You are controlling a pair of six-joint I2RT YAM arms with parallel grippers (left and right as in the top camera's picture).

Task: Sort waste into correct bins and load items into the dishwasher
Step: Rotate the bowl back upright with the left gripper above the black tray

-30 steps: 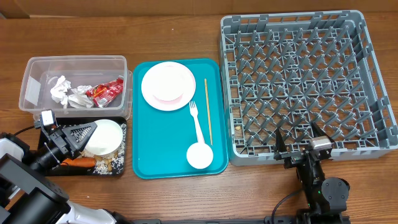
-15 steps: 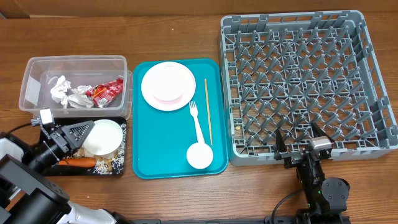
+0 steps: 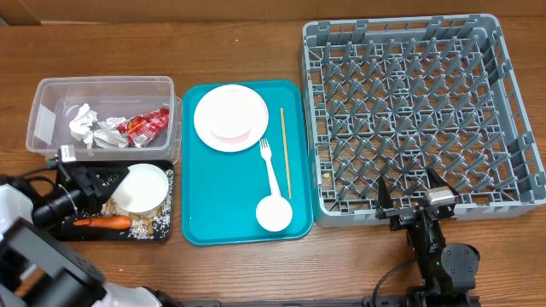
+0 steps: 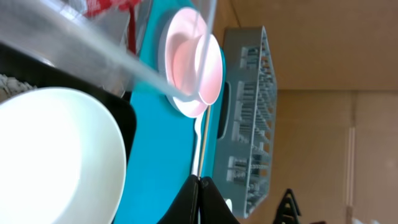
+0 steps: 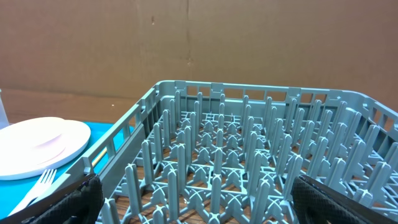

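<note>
Brown wooden bench (image 3: 256,43) fills the overhead view, and on it the waste looks sorted already: crumpled napkins (image 3: 85,126) and a red wrapper (image 3: 143,124) lie in the clear tub (image 3: 102,83), while the carrot (image 3: 102,222) and rice scraps (image 3: 143,225) lie in the black tray (image 3: 128,238) just in front of it. What is left, by my judgement, is all of the loading: the grey dish rack (image 3: 401,19) on the right holds no dish. The pink plate (image 3: 230,118), fork (image 3: 271,166), chopstick (image 3: 285,153) and small white cup (image 3: 275,213) lie on the teal tray (image 3: 213,196) in the middle, and a white bowl (image 3: 143,188) sits in the black tray among the scraps. The left tool (image 3: 115,179) is closed with nothing between its fingers, its tip right at the bowl's left rim; whether it touches I cannot tell. The right tool (image 3: 410,189) hangs at the rack's near edge, spread wide and empty, well apart from the teal tray's items. From the left wrist, the pinched tip points over the teal tray toward the plate, with the bowl large and close on one side and the tub's clear wall crossing above. From the right wrist, the two fingers (image 5: 68,202) stand far apart at the lower corners, the rack's bare pegs directly ahead, and the plate and fork tines off to the left beyond the rack's wall.
</note>
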